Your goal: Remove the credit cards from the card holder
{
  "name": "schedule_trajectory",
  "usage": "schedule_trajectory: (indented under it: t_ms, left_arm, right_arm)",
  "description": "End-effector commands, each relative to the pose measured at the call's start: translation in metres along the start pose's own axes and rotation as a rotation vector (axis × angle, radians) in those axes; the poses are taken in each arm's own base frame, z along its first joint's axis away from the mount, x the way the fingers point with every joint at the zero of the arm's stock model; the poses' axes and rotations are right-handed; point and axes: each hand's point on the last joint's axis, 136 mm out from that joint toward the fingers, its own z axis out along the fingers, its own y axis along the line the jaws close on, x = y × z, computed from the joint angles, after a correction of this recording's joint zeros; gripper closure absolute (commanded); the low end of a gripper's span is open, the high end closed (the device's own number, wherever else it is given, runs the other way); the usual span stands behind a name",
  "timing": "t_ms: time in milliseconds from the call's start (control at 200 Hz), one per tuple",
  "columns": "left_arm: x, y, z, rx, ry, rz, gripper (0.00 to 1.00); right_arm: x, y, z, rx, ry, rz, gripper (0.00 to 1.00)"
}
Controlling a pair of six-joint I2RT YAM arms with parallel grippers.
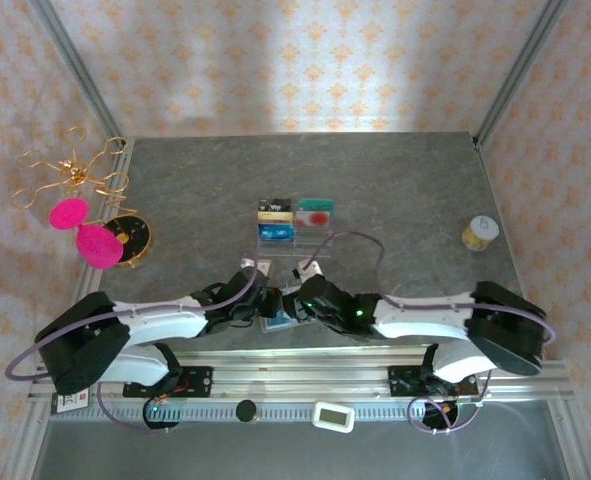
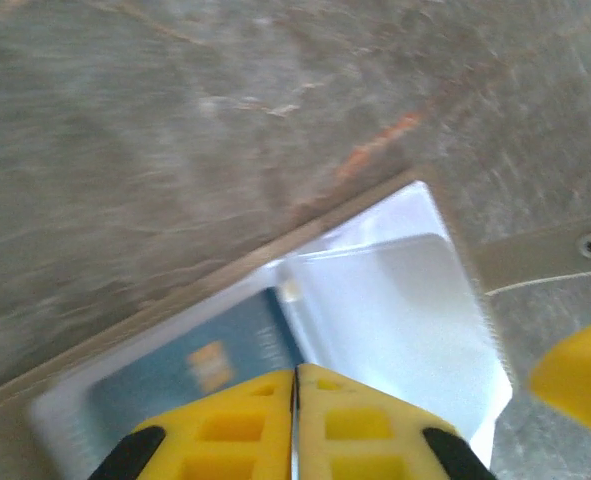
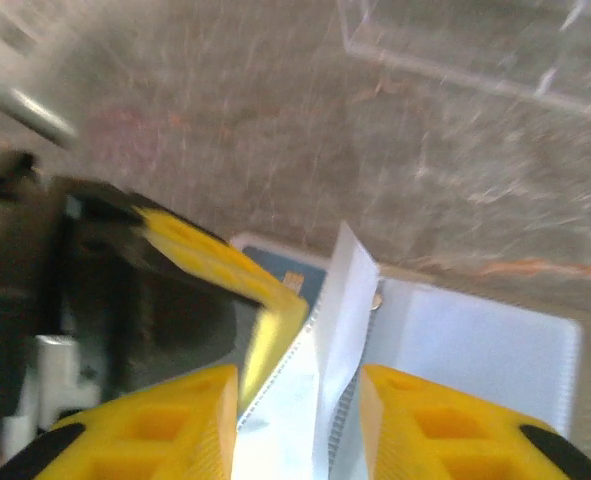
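Card holder [image 1: 278, 323] lay open on table [image 1: 415, 190], lower centre of top view, between the two grippers. Left gripper [image 2: 295, 378] was clenched, fingers flush together over the holder's pale lining; whether anything was pinched could not be told. Blue card [image 2: 200, 365] sat in a pocket, lower left of left wrist view; snap tab [image 2: 550, 250] at right edge. Right gripper [image 3: 297, 380] was spread, a pale sleeve leaf [image 3: 340, 300] standing between its fingers, contact unclear. Tray [image 1: 295, 222] sat above the holder, apart, with other cards [image 1: 317, 216] inside.
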Motion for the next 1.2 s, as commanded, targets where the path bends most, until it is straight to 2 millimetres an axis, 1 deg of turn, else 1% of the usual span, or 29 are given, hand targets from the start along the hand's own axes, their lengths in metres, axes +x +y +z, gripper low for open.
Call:
schedule_trajectory:
  t_ms: [0, 40, 65, 80, 145, 185, 255, 315, 355, 390, 400, 446, 476, 541, 561, 616, 651, 731, 836, 876, 936, 1036, 1136, 1196]
  left_arm:
    - [-0.006, -0.034, 0.009, 0.094, 0.025, 0.069, 0.86]
    - [-0.002, -0.043, 0.015, 0.114, 0.057, 0.088, 0.84]
    - [0.001, -0.047, 0.018, 0.118, 0.075, 0.1, 0.83]
    - [0.003, -0.049, 0.021, 0.118, 0.088, 0.107, 0.82]
    - [0.011, -0.059, 0.029, 0.13, 0.14, 0.135, 0.82]
    - [0.014, -0.059, 0.034, 0.119, 0.163, 0.14, 0.82]
    - [0.012, -0.055, 0.034, 0.092, 0.151, 0.126, 0.82]
    - [0.0, -0.05, 0.024, 0.071, 0.091, 0.104, 0.8]
    - [-0.009, -0.043, 0.013, 0.054, 0.039, 0.076, 0.74]
    - [-0.017, -0.036, 0.002, 0.048, -0.01, 0.044, 0.65]
    - [-0.021, -0.036, -0.001, 0.052, -0.028, 0.033, 0.64]
    - [-0.026, -0.025, -0.014, 0.056, -0.075, -0.01, 0.58]
    - [-0.028, -0.019, -0.021, 0.061, -0.1, -0.036, 0.55]
    - [-0.024, -0.004, -0.029, 0.037, -0.111, -0.062, 0.54]
    - [-0.021, 0.001, -0.029, 0.025, -0.106, -0.064, 0.56]
    - [-0.014, 0.012, -0.03, -0.001, -0.087, -0.067, 0.65]
    - [-0.008, 0.017, -0.03, -0.011, -0.073, -0.067, 0.69]
    - [0.001, 0.025, -0.027, -0.02, -0.052, -0.069, 0.74]
    - [0.007, 0.036, -0.023, -0.039, -0.041, -0.077, 0.79]
    - [0.008, 0.04, -0.022, -0.056, -0.036, -0.073, 0.82]
    - [0.011, 0.05, -0.02, -0.104, -0.021, -0.067, 0.9]
    - [0.014, 0.058, -0.018, -0.14, -0.007, -0.055, 0.97]
    - [0.015, 0.056, -0.019, -0.133, -0.004, -0.052, 0.98]
    - [0.013, 0.052, -0.022, -0.114, -0.009, -0.054, 0.98]
  right_arm:
    - [-0.024, -0.022, -0.024, 0.092, -0.135, 0.06, 0.64]
    - [-0.027, -0.026, -0.033, 0.103, -0.162, 0.074, 0.64]
    - [-0.025, -0.032, -0.034, 0.124, -0.163, 0.076, 0.64]
    - [-0.031, -0.032, -0.04, 0.122, -0.187, 0.093, 0.64]
    - [-0.035, -0.041, -0.051, 0.146, -0.225, 0.128, 0.65]
    - [-0.038, -0.043, -0.056, 0.147, -0.244, 0.136, 0.65]
    - [-0.041, -0.049, -0.064, 0.163, -0.271, 0.158, 0.66]
    - [-0.044, -0.051, -0.068, 0.164, -0.291, 0.173, 0.67]
    - [-0.045, -0.052, -0.07, 0.167, -0.301, 0.18, 0.66]
    - [-0.045, -0.054, -0.07, 0.17, -0.31, 0.193, 0.64]
    - [-0.045, -0.054, -0.069, 0.172, -0.311, 0.195, 0.64]
    - [-0.045, -0.055, -0.066, 0.167, -0.303, 0.202, 0.62]
    - [-0.043, -0.049, -0.061, 0.13, -0.269, 0.186, 0.6]
    - [-0.037, -0.034, -0.046, 0.012, -0.148, 0.176, 0.58]
    - [-0.036, -0.027, -0.041, -0.036, -0.11, 0.181, 0.58]
    - [-0.029, -0.012, -0.029, -0.164, 0.007, 0.195, 0.6]
    - [-0.019, -0.006, -0.019, -0.201, 0.086, 0.202, 0.61]
    - [-0.002, 0.011, -0.003, -0.28, 0.217, 0.182, 0.62]
    - [0.012, 0.024, 0.007, -0.35, 0.289, 0.192, 0.6]
    - [0.016, 0.026, 0.011, -0.348, 0.305, 0.188, 0.6]
    - [0.019, 0.028, 0.015, -0.332, 0.319, 0.165, 0.6]
    - [0.024, 0.03, 0.022, -0.311, 0.336, 0.149, 0.6]
    - [0.029, 0.03, 0.029, -0.298, 0.351, 0.148, 0.61]
    - [0.031, 0.029, 0.034, -0.287, 0.354, 0.151, 0.62]
